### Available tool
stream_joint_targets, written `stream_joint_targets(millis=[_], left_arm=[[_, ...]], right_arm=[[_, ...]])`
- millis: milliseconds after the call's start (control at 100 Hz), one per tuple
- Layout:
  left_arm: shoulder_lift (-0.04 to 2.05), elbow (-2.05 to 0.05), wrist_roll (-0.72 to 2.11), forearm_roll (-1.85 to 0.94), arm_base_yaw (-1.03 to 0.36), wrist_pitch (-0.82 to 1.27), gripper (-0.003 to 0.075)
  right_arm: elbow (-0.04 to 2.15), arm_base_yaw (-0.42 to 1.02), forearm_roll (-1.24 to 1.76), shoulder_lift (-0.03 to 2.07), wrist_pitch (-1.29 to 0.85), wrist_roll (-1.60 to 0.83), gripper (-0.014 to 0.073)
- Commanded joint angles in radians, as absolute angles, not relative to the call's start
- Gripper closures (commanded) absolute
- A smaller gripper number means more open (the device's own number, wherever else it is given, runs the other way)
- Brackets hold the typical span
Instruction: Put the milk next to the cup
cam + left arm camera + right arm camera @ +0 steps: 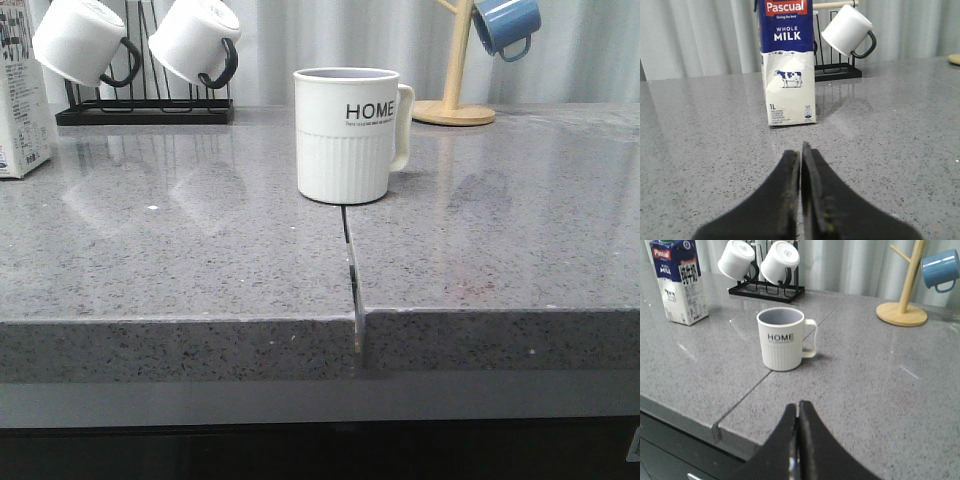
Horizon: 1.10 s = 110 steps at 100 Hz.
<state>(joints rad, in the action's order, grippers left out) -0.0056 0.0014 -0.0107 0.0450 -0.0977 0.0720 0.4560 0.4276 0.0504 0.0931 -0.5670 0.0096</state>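
The milk (788, 65) stands upright on the tabletop (150, 260) at far left, well apart from the cup (346, 135); it lies straight ahead of the left gripper (801, 150), the nearer arm; both jaws are closed, gripping nothing.

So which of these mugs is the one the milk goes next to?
Look at the grey countertop, at the seam running through its middle. The cup stands upright partway along that seam, alone. Unlike the small white mugs hung on the black rack and the blue mug, it is ribbed and reads HOME.
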Motion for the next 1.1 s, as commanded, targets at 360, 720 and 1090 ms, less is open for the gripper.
stream_joint_targets(millis=[360,720,1090], left_arm=[[-0.038,0.044,-0.017,0.039,-0.097,-0.009,0.0741],[0.036,-0.119,-0.012,0.084,-0.097,0.170,0.0741],[0.322,-0.320,-0.012,0.080,-0.097,0.176,0.0740]], right_arm=[[0.325,0.425,0.055,0.034,-0.353,0.000,0.0662],[0.325,0.425,0.055,0.034,-0.353,0.000,0.0662],[0.325,0.425,0.055,0.034,-0.353,0.000,0.0662]])
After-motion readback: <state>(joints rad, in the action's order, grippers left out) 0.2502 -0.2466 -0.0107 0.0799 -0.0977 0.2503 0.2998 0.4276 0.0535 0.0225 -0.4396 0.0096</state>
